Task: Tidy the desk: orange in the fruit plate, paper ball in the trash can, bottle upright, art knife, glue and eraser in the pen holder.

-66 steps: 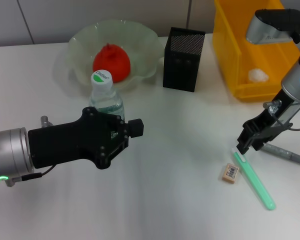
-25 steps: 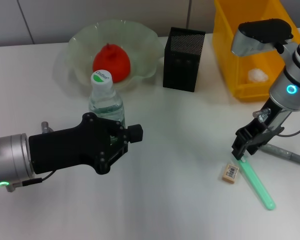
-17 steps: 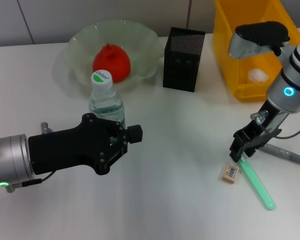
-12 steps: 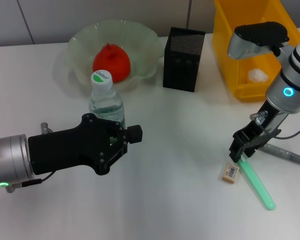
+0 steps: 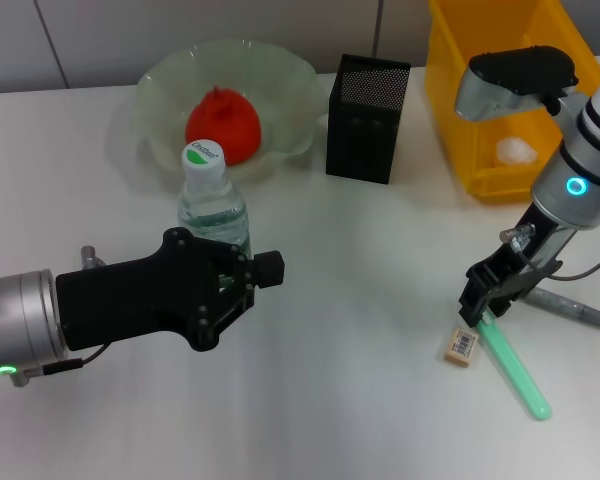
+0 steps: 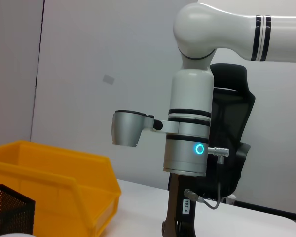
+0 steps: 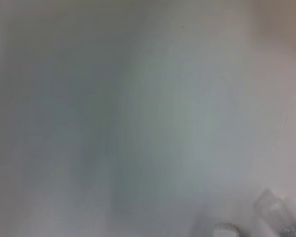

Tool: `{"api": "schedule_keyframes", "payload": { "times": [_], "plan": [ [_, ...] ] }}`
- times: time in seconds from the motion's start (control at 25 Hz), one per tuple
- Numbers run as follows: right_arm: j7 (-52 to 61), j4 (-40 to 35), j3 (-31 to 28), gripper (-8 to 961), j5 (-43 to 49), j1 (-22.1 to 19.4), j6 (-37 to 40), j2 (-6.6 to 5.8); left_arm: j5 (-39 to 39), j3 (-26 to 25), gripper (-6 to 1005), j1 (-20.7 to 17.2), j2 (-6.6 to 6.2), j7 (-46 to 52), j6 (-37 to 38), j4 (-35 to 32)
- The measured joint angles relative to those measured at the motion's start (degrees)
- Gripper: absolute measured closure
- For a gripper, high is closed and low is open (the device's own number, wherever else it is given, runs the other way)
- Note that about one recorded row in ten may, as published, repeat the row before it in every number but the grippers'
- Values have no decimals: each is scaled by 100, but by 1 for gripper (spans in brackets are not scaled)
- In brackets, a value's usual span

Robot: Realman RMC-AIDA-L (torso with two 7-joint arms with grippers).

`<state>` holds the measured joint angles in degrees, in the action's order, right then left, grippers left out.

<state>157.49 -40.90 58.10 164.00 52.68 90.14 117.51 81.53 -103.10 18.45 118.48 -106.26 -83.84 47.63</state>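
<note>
Eraser (image 5: 461, 345) lying on desk (image 5: 360, 400), right gripper (image 5: 480, 303) hanging just above green art knife (image 5: 510, 365), finger state unclear; left gripper (image 5: 242, 280) beside bottle (image 5: 212, 200)

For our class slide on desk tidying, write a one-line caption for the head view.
Right gripper down at the green art knife beside the eraser; left gripper by the upright bottle.

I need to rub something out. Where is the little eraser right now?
In the head view the eraser lies flat on the desk on the robot's right side, just beside the green stick and right below the right gripper.
</note>
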Motion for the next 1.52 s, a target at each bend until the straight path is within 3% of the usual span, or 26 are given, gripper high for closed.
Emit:
{"api": "schedule_keyframes", "payload": {
  "times": [1.08, 1.52],
  "plan": [
    [-18, 83, 0, 620, 24, 14, -42, 0, -16, 0, 984, -9, 0, -118, -16, -85],
    [-72, 173, 0, 705, 27, 30, -72, 0, -24, 0, 984, 10, 0, -131, -19, -132]
  ]
}}
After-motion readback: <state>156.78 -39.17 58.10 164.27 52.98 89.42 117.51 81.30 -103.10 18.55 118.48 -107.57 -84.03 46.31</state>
